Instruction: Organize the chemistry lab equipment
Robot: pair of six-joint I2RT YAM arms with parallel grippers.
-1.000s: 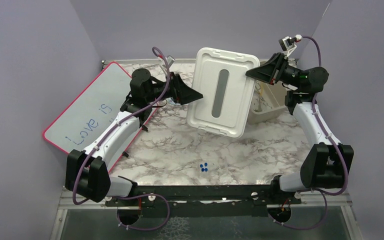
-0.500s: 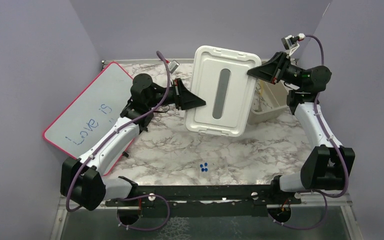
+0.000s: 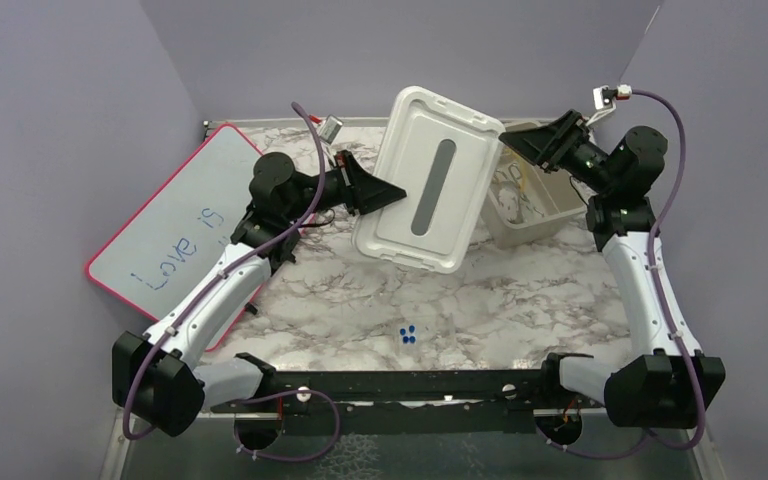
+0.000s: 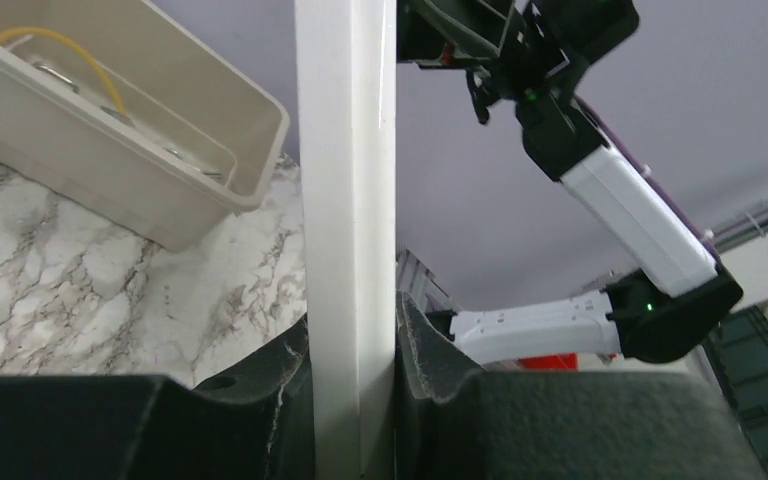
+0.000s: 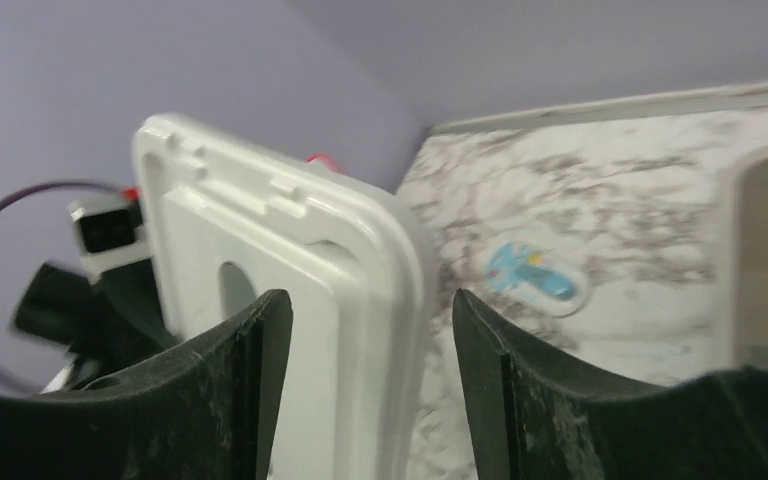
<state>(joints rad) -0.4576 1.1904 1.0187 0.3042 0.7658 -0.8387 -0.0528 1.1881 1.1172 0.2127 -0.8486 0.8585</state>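
White lid (image 3: 425,190), top view, is hanging tilted, long axis near-to-far, tan bin (image 3: 550,212) just right of it, nearer the right arm. Left wrist: left gripper (image 4: 352,345) is clamping the lid's edge, amber tubing (image 4: 65,42) lying in the bin. Right wrist: right gripper (image 5: 365,330) is standing open astride its corner, holding nothing

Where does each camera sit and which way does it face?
Top external: high behind the robot, looking down on the marble table; left arm and right arm show whole.
Left wrist: looking past the left gripper, clamped on the white lid, toward the right arm.
Right wrist: looking through the open right gripper at the lid's corner.
Shared: the lid, in all three.
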